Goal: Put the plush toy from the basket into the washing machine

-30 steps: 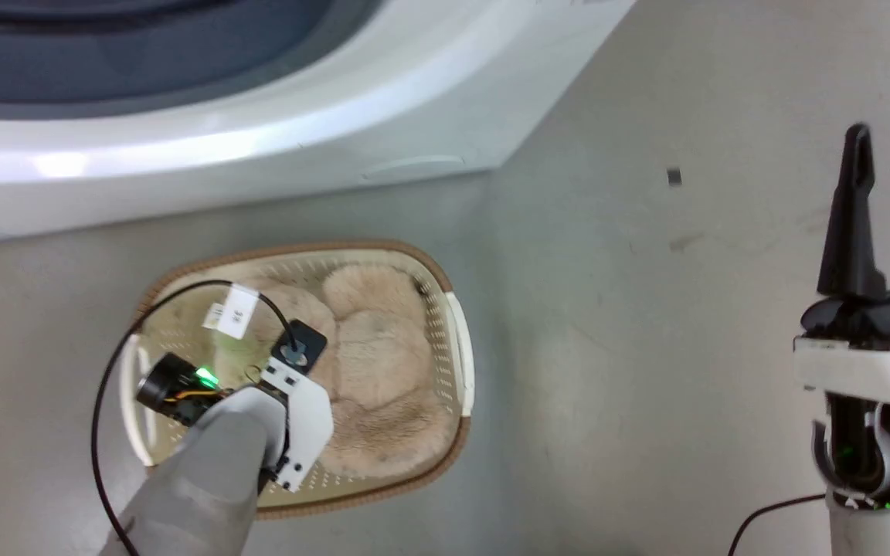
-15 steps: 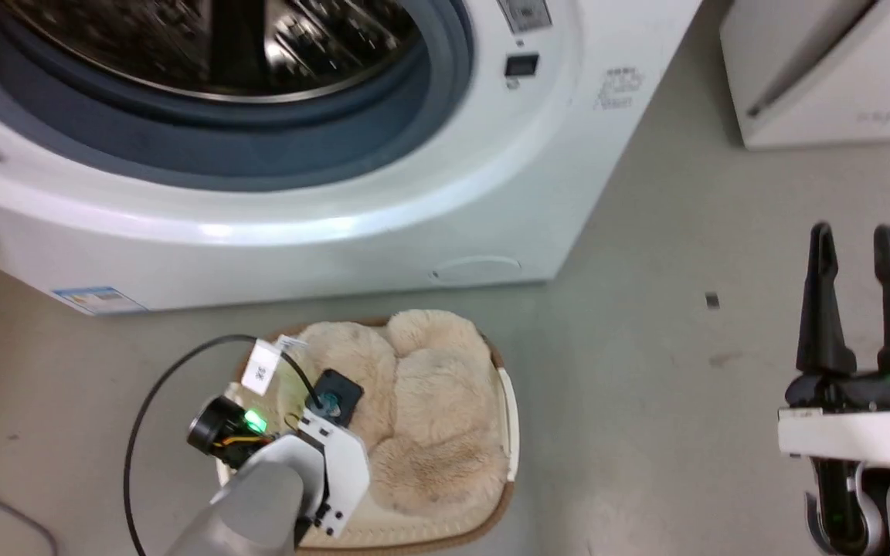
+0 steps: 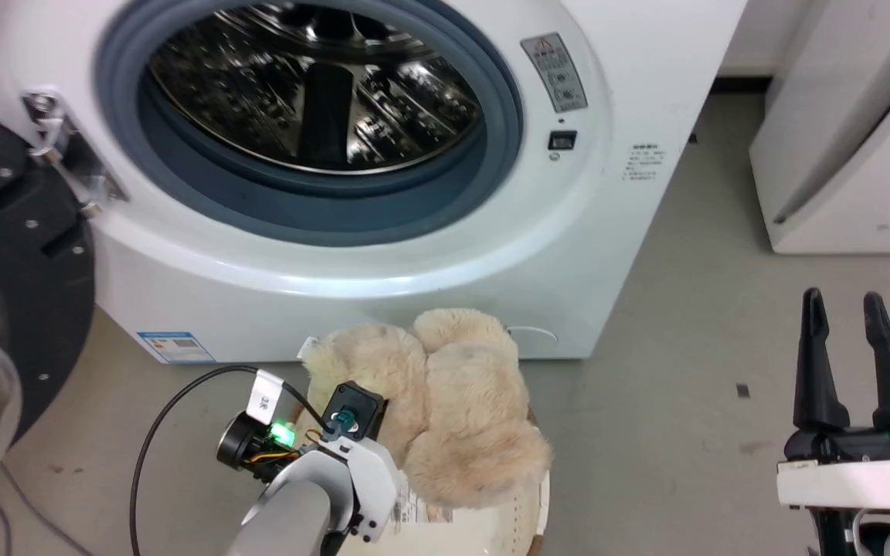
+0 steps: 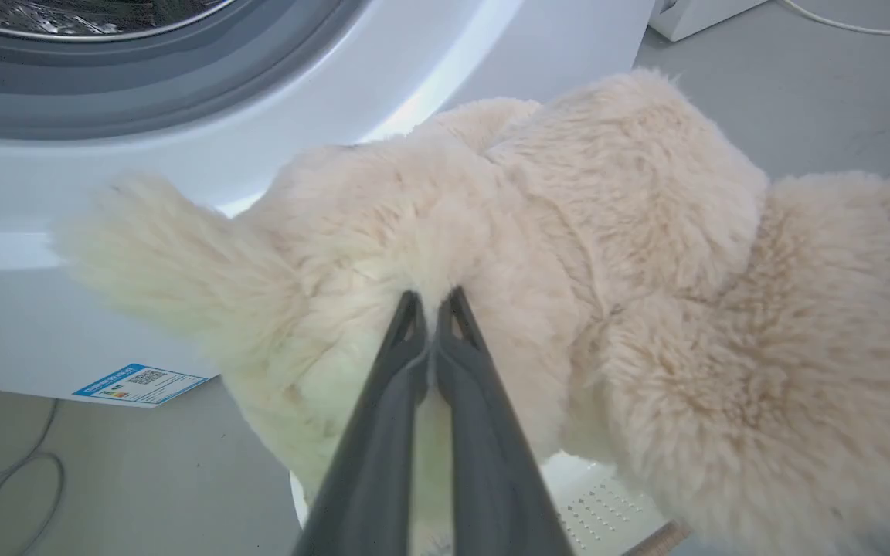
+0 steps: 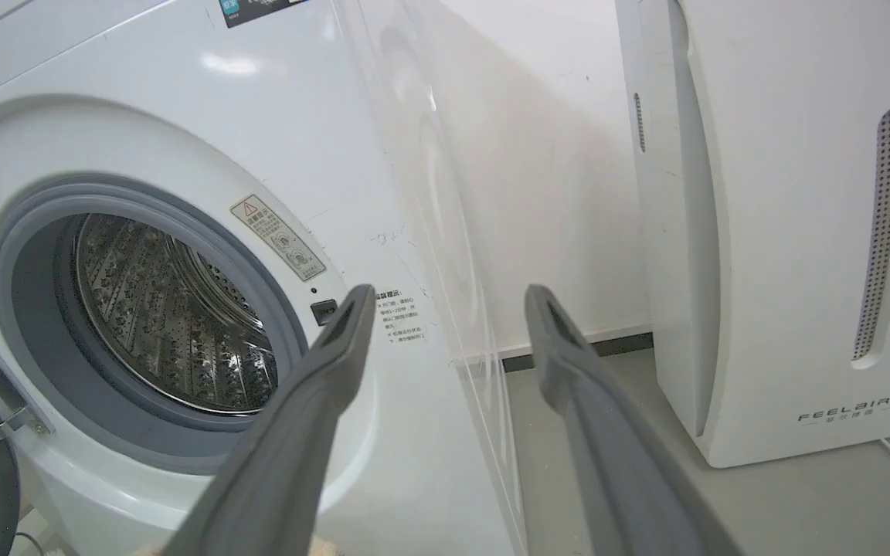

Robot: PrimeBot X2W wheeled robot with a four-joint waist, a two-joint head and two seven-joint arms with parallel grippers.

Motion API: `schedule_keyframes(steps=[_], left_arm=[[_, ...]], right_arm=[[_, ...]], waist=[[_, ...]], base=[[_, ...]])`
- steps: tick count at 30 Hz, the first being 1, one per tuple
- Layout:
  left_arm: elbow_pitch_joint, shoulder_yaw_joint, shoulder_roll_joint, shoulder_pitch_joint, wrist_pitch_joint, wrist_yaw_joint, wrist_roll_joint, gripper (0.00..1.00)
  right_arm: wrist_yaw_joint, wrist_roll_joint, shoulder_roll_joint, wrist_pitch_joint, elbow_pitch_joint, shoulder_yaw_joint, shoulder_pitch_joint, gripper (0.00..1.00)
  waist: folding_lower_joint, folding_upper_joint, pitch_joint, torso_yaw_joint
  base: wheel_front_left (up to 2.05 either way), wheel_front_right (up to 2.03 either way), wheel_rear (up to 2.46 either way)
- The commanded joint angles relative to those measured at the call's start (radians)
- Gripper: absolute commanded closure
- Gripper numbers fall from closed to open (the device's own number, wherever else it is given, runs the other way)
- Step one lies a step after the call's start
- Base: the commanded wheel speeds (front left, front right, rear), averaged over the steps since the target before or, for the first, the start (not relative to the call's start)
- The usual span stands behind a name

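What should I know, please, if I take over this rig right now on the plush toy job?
Left gripper: shut on the large fluffy cream-beige plush toy, pinching its fur.
Right gripper: open, holding nothing, off to the right above the floor.
Things: the toy hangs over the cream-white perforated plastic basket, just in front of the white front-loading washing machine. Its black-framed round door is open, and the visible part of the shiny steel drum looks empty.
Done: toy gripped and up out of the basket.
Left: carry it through the opening into the drum, then release.
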Motion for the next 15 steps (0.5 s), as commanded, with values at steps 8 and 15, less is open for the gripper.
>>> schedule_keyframes(steps=[8, 15], left_arm=[[-0.243, 0.045, 0.042, 0.098, -0.01, 0.063, -0.008, 1.0], [-0.42, 0.092, 0.071, 0.138, -0.01, 0.109, -0.011, 1.0]], right_arm=[[0.001, -0.011, 0.0, -0.004, 0.006, -0.002, 0.051, 0.0], [0.001, -0.013, 0.0, -0.004, 0.006, 0.003, 0.065, 0.0]], waist=[[0.0002, -0.0001, -0.066, 0.043], [0.0002, -0.0001, -0.086, 0.058]], base=[[0.0, 0.0, 0.0], [0.0, 0.0, 0.0]])
